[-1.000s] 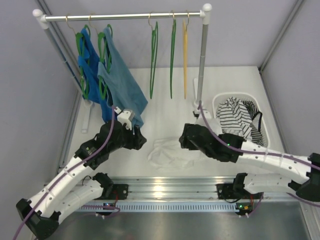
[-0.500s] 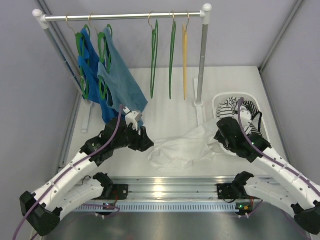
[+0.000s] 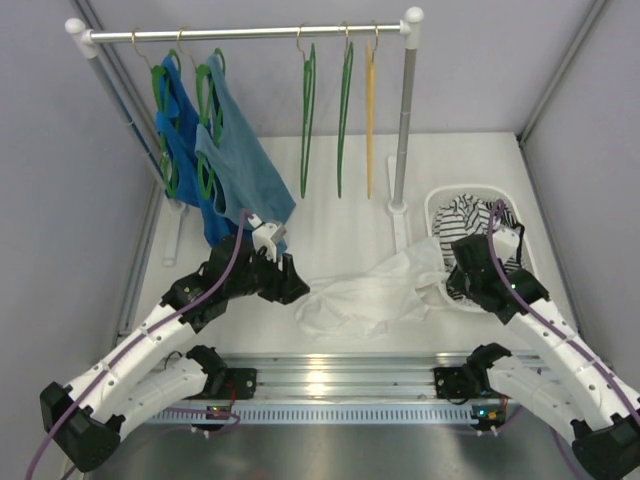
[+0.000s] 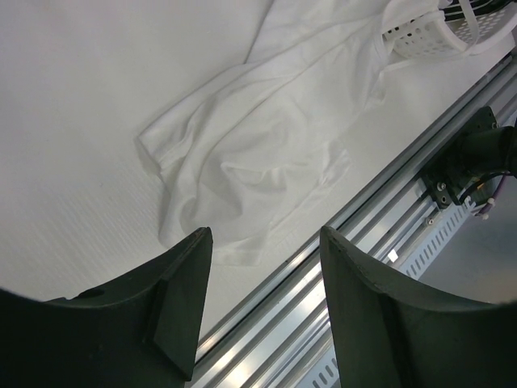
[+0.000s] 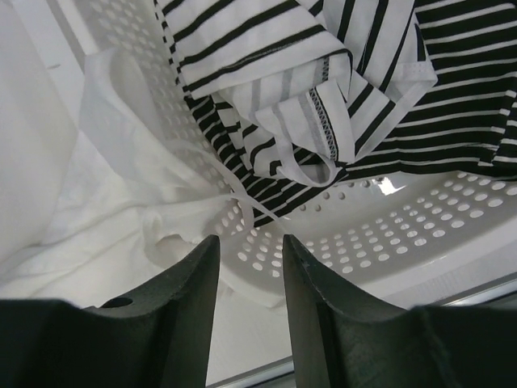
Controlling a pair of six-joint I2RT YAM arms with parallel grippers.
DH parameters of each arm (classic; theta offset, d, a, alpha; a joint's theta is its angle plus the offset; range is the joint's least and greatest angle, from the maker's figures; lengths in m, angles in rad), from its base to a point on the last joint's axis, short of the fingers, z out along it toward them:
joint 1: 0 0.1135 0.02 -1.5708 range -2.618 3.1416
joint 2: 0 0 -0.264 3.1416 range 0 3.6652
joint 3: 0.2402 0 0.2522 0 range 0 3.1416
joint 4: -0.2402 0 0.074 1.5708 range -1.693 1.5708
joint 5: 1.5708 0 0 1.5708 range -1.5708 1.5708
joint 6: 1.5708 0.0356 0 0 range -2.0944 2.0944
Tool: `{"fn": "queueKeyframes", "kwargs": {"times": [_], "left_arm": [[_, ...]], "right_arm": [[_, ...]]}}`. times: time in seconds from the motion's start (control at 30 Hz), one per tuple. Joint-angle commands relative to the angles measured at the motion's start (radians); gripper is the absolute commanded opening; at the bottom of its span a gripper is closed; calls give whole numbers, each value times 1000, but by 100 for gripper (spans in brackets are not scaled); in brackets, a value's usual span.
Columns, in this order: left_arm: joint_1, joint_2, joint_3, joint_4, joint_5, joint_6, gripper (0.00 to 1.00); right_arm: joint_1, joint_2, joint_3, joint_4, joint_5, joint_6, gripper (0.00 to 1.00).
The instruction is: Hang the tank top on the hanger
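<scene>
The white tank top [image 3: 365, 292] lies crumpled on the table in front of the rail. Its right end is draped up over the basket's left rim. It also shows in the left wrist view [image 4: 266, 153] and the right wrist view [image 5: 105, 210]. Two bare green hangers [image 3: 307, 120] [image 3: 344, 115] hang on the rod. My left gripper [image 3: 297, 288] [image 4: 265, 234] is open and empty, just above the top's left edge. My right gripper [image 3: 452, 285] [image 5: 250, 238] is open and empty, over the basket's near-left rim beside the top's draped end.
A white perforated basket [image 3: 530, 262] [image 5: 363, 234] at the right holds a black-and-white striped garment [image 3: 480, 225] [image 5: 323, 65]. Two blue tops [image 3: 235, 160] hang on green hangers at the rod's left. A yellow hanger [image 3: 369, 110] hangs by the rack post [image 3: 402, 130]. A metal rail [image 4: 363, 218] runs along the near edge.
My right arm swung from the table's middle back to the basket. My left gripper moved slightly towards the top.
</scene>
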State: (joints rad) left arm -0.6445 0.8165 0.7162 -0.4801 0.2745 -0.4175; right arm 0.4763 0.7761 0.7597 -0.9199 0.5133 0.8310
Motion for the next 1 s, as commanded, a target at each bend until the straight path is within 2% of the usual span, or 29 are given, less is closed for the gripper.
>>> {"fn": "queueKeyframes", "kwargs": {"times": [0.0,0.5,0.97], "left_arm": [[-3,-10,-4,57,22,8,61],[-3,-2,-4,61,35,8,61],[-3,0,-8,64,34,8,61]], "right_arm": [[-30,12,-46,10,-48,8,37],[-39,45,-118,46,-70,43,36],[-41,17,-57,-20,-45,62,35]]}}
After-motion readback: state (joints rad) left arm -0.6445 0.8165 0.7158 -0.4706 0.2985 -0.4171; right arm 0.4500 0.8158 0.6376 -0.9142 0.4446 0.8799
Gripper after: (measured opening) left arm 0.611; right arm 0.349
